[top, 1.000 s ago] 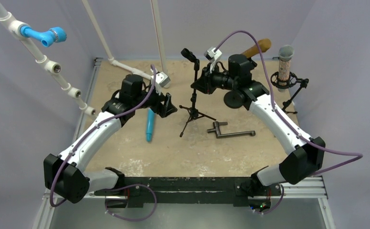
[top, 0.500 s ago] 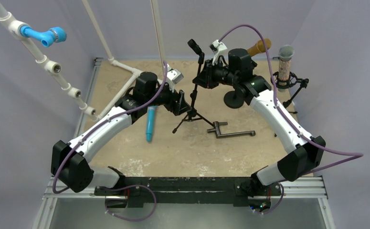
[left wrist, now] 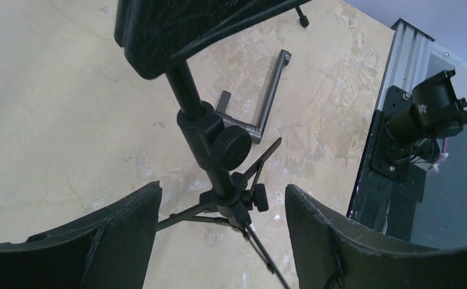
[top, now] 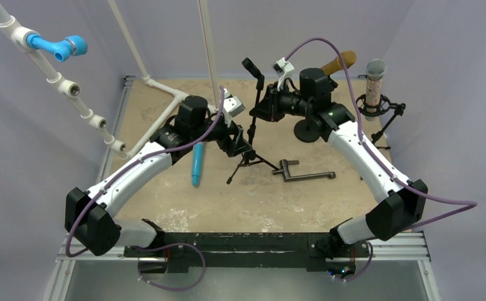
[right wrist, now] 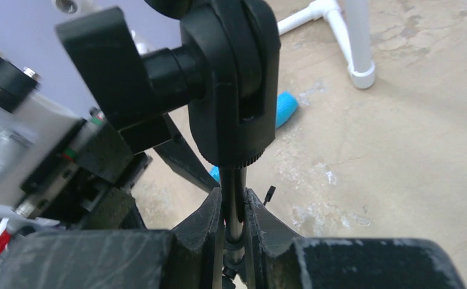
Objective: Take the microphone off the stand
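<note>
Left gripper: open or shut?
Open: the left gripper has its fingers well apart, the stand pole untouched between them.

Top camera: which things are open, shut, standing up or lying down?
tripod stand: roughly upright, legs spread.
left claw: open, one finger on each side of the stand's pole, not touching it.
right claw: shut on the stand's thin pole.
blue microphone: lying flat.
orange microphone: tilted upward.
grey microphone: standing upright.
metal handle: lying flat.
</note>
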`<state>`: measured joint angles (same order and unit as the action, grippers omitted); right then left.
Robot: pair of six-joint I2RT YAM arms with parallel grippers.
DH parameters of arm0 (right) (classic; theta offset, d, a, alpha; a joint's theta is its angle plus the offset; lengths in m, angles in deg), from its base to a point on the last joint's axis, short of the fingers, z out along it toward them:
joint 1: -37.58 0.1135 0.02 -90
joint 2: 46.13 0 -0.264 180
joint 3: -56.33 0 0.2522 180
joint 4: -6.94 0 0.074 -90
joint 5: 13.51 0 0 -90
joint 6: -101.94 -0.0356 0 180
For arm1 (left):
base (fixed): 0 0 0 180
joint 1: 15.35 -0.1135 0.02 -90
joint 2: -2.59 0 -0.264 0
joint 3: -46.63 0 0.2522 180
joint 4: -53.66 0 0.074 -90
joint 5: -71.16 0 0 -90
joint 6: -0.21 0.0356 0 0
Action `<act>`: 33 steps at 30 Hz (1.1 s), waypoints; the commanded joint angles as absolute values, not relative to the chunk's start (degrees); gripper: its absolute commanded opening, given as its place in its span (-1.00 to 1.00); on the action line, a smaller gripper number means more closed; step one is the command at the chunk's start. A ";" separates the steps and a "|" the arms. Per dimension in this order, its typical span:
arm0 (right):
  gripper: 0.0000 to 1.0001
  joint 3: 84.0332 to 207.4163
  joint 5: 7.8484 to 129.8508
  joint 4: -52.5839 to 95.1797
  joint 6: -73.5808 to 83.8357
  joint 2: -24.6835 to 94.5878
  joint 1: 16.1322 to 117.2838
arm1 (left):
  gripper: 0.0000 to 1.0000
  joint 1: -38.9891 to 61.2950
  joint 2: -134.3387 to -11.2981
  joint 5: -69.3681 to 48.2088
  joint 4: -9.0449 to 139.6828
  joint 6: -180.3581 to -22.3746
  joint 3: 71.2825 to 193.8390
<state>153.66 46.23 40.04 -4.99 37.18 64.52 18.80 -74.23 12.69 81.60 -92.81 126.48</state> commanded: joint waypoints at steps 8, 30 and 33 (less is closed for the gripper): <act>-1.00 151.83 26.44 30.88 1.44 33.19 63.78 | 0.45 15.73 -69.22 27.08 87.64 -80.88 130.27; -1.00 147.97 2.56 13.93 -5.74 32.45 63.68 | 0.35 15.29 -69.66 45.27 87.80 -74.02 128.51; -1.00 148.12 0.22 12.26 -6.87 32.45 63.68 | 0.30 15.28 -69.84 47.98 87.97 -73.23 127.82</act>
